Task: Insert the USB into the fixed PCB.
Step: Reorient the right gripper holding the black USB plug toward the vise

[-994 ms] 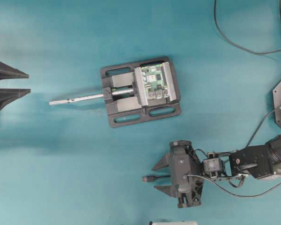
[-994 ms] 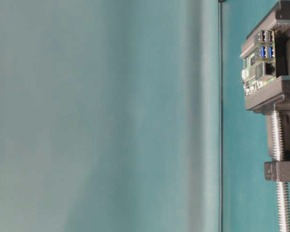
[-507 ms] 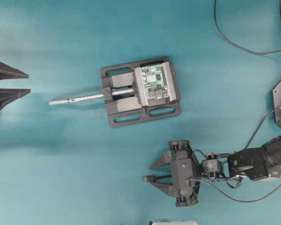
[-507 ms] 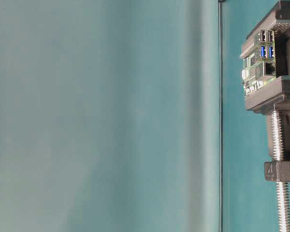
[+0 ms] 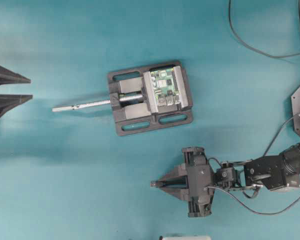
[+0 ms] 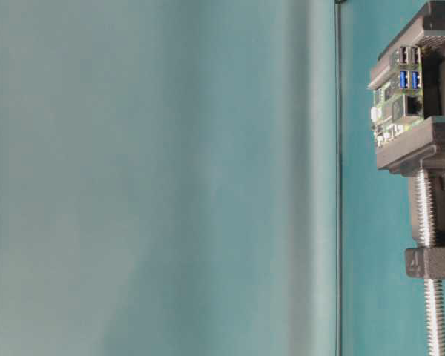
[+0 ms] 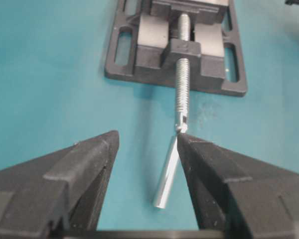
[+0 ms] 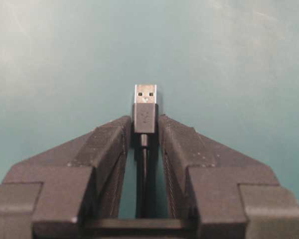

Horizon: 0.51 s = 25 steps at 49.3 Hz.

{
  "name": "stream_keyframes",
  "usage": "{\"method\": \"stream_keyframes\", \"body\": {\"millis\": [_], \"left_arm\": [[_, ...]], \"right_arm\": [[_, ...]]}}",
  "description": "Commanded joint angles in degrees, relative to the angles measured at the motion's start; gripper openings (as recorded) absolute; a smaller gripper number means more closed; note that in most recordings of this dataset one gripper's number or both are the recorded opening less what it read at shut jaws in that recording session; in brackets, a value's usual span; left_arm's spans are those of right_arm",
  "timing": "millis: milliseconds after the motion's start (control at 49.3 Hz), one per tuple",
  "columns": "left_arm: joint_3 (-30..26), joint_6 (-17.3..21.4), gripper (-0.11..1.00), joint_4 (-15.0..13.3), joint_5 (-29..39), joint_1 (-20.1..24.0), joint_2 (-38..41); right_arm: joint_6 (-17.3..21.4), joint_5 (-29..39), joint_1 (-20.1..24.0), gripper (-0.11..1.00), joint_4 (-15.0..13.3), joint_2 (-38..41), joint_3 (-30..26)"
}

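R claw (image 8: pixel 145 130) has pinched in on the USB (image 8: pixel 145 105) w/ its metal tip poking out front, low over the counter (image 5: pixel 65 175). L claw (image 7: pixel 147 149) gapes wide, empty. Fixed PCB (image 5: pixel 165 86) sits clamped in the vise (image 5: pixel 140 122), well apart from the plug.

Lighting: even, diffuse, bright. Soft shadow on the counter (image 5: pixel 65 165) below the vise (image 5: pixel 150 98). Table-level view: large blurred pale expanse left of vise. Wrist views: near fingers soft-focused.
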Motion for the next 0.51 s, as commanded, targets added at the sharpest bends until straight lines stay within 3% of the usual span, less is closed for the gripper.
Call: {"method": "stream_keyframes", "body": {"millis": [0, 243, 487], "left_arm": [[0.3, 0.4, 0.72, 0.3, -1.8, 1.1, 0.7], [2.8, -0.5, 0.72, 0.2, -6.0, 2.4, 0.4], [2.9, -0.5, 0.72, 0.2, -5.9, 2.3, 0.0]], "right_arm": [[-0.2, -0.3, 0.2, 0.30, 0.0, -1.4, -0.2], [-0.2, -0.3, 0.2, 0.21, 0.0, -1.5, -0.2], [-0.1, -2.5, 0.2, 0.21, 0.2, -1.5, 0.3]]}}
